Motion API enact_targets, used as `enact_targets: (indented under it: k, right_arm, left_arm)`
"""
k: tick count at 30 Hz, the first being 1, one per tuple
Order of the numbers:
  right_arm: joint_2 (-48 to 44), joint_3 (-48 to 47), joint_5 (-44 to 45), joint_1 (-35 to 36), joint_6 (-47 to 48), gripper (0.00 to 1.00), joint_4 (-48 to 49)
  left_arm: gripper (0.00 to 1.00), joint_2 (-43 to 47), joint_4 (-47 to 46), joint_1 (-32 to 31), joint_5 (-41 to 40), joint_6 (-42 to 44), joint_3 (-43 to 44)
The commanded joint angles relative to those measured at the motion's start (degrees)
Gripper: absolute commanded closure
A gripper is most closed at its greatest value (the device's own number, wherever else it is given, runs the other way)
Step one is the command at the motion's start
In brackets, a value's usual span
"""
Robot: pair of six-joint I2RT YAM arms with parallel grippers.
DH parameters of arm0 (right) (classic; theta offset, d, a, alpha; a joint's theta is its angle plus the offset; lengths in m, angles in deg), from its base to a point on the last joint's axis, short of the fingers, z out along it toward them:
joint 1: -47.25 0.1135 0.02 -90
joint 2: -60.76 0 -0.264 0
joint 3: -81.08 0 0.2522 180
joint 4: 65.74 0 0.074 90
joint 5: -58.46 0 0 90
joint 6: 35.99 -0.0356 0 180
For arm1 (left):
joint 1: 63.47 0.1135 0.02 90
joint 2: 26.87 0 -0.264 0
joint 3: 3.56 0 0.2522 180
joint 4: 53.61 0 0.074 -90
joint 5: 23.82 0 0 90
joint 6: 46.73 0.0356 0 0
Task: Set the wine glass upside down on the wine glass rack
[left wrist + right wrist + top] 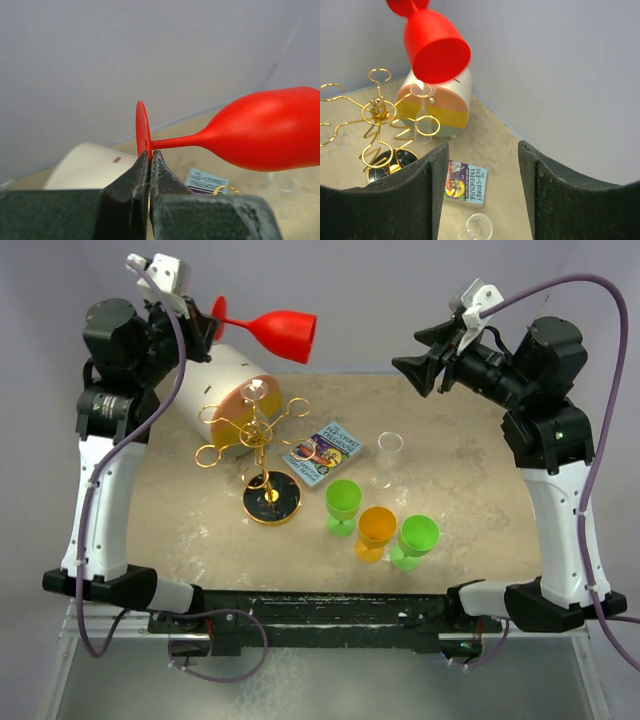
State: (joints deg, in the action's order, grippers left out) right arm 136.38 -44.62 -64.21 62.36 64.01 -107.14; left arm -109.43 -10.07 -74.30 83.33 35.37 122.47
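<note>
My left gripper (pixel 208 324) is shut on the round foot of a red wine glass (pixel 285 332) and holds it sideways, high above the back left of the table, bowl pointing right. In the left wrist view the fingers (pixel 131 185) pinch the foot's edge of the glass (pixel 270 130). The gold wire rack (pixel 272 502) stands below on its black base, and a clear glass (pixel 422 125) hangs upside down in one of its rings. My right gripper (pixel 415 352) is open and empty, raised at the back right. Its view shows the red glass (pixel 435 47) above the rack (pixel 377 111).
A big white cylinder (pixel 225 390) with coloured stripes lies behind the rack. A book (pixel 323 453) and a clear glass (pixel 390 445) are mid-table. Two green goblets (pixel 343 502) (pixel 417 538) and an orange one (pixel 377 530) stand near the front.
</note>
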Motion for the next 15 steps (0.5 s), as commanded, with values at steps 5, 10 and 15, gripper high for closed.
enact_targets:
  k: [5,10,15]
  right_arm:
    - [-1.56,1.77,8.06,0.31,4.9,0.29,-1.19]
    - [-1.77,2.98,10.44,0.27,6.38,0.25,-1.84]
    - [-1.27,3.98,10.63,0.26,6.87,0.24,-1.96]
  left_arm:
    - [1.0,7.18,0.25,4.6,-23.46,22.6,2.68]
    - [1.0,9.75,-1.89,7.42,-32.06,34.33,-0.55]
    - [1.0,12.13,-0.94,8.25,-35.71,46.99,-4.4]
